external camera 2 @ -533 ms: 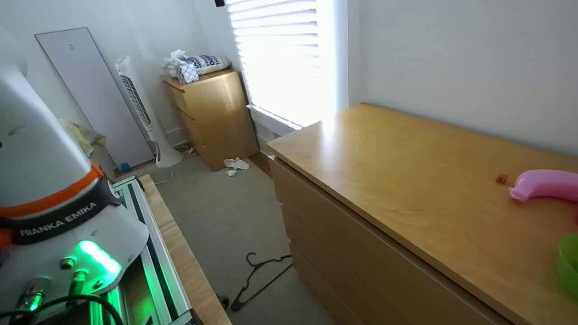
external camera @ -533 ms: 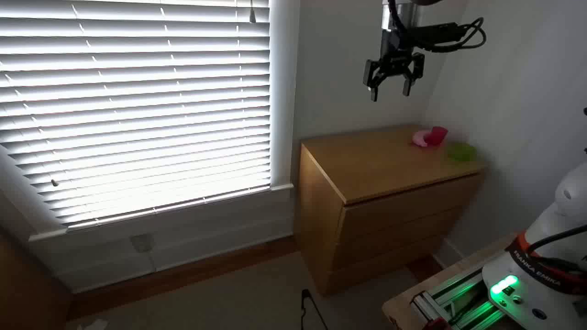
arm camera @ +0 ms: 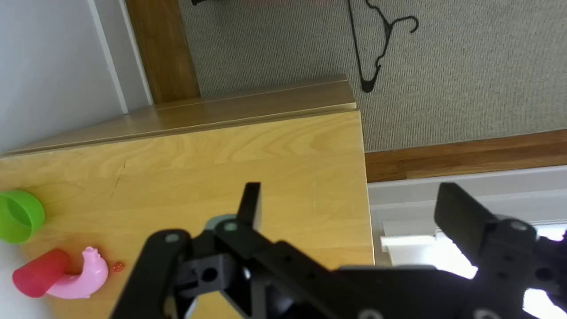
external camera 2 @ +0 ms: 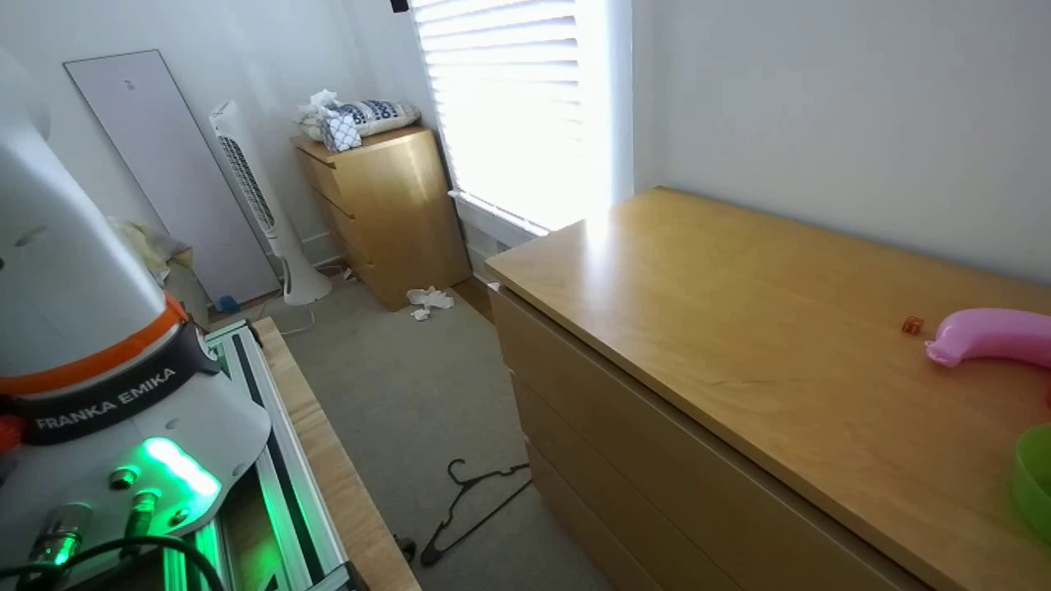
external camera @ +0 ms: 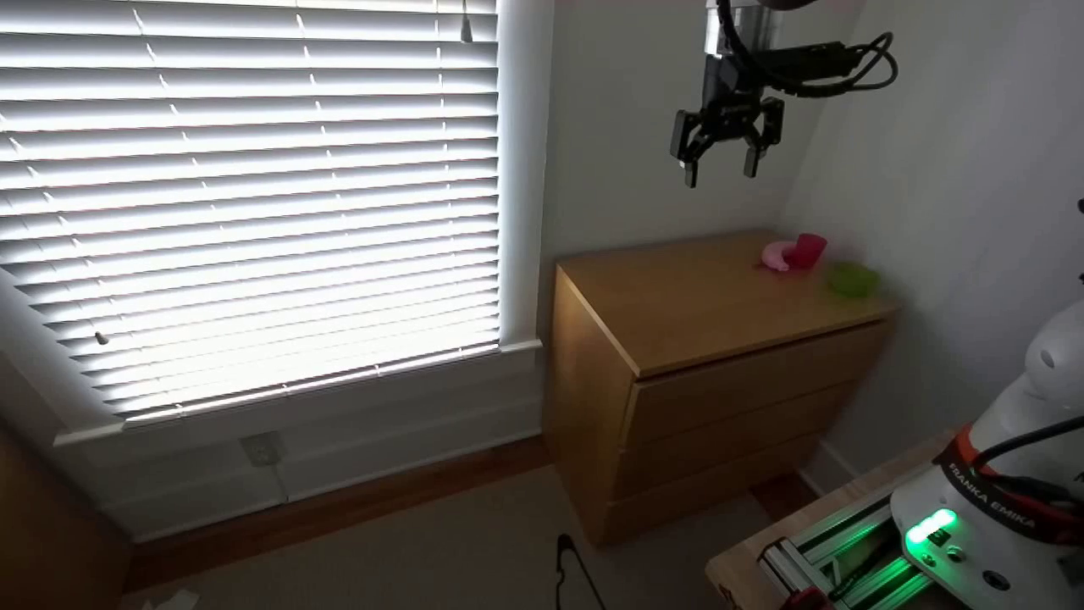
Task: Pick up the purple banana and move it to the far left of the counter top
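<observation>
the arm (external camera: 752, 32) reaches out over the bench (external camera: 677, 305), wrist pointing downward, and the gripper (external camera: 721, 176) hangs high above it, well apart from everything there. the gripper is spread wide; in the wrist view the bench's end edge nearest the window (external camera: 296, 212) runs through the gap. the white arm base (external camera 2: 139, 443) sits off the front edge, on its own stand (external camera 2: 327, 460).

the pinkish-purple banana (arm camera: 84, 283) lies near the back corner by the side wall (external camera: 948, 169), its hollow turned towards a red cup (arm camera: 44, 271); in the wrist view the two overlap, though i cannot tell if they touch, nor what the cup holds. a small red bit (arm camera: 118, 266) lies just beside the banana, on the window side. a green container (arm camera: 33, 208) stands mouth up by the side-wall end edge, nearer the front edge than the banana.

a broad stretch of wood reaches from the red bit to the window end edge. the back edge runs along the back wall (external camera 2: 821, 123); past the front corner by the window, a black hanger (external camera 2: 472, 513) lies on the carpet (external camera 2: 369, 369).
</observation>
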You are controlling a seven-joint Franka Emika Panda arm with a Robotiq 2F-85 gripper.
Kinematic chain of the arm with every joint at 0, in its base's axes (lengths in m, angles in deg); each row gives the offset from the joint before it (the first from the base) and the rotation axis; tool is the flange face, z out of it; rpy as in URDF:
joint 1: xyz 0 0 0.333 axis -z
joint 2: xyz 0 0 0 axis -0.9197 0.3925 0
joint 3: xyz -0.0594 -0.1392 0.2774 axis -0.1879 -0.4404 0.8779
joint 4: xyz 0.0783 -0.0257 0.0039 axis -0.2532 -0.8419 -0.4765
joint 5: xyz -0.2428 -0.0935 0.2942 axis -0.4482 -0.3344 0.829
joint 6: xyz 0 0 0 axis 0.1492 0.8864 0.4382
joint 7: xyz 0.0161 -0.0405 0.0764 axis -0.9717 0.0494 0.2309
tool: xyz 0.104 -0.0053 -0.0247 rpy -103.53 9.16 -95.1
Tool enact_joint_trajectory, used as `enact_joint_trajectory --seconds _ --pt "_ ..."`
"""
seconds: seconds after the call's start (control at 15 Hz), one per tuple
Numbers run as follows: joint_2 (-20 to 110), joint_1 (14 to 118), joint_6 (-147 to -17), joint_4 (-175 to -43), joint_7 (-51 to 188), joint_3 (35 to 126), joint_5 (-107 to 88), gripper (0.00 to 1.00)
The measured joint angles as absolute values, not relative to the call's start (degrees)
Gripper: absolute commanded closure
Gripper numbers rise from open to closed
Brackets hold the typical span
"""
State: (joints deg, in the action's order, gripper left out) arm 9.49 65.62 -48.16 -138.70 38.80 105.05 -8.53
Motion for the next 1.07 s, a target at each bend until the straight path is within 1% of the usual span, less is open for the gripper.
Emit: enact_joint_trajectory --seconds 0.53,0.87,1.07 --pt "9.50 65.19 -48.19 -138.70 38.80 104.27 -8.64 0.00" --pt "9.39 66.04 -48.46 -139.69 40.98 96.24 -8.59 0.00" --pt "9.10 67.81 -52.52 -142.53 47.33 90.34 -9.07 0.00"
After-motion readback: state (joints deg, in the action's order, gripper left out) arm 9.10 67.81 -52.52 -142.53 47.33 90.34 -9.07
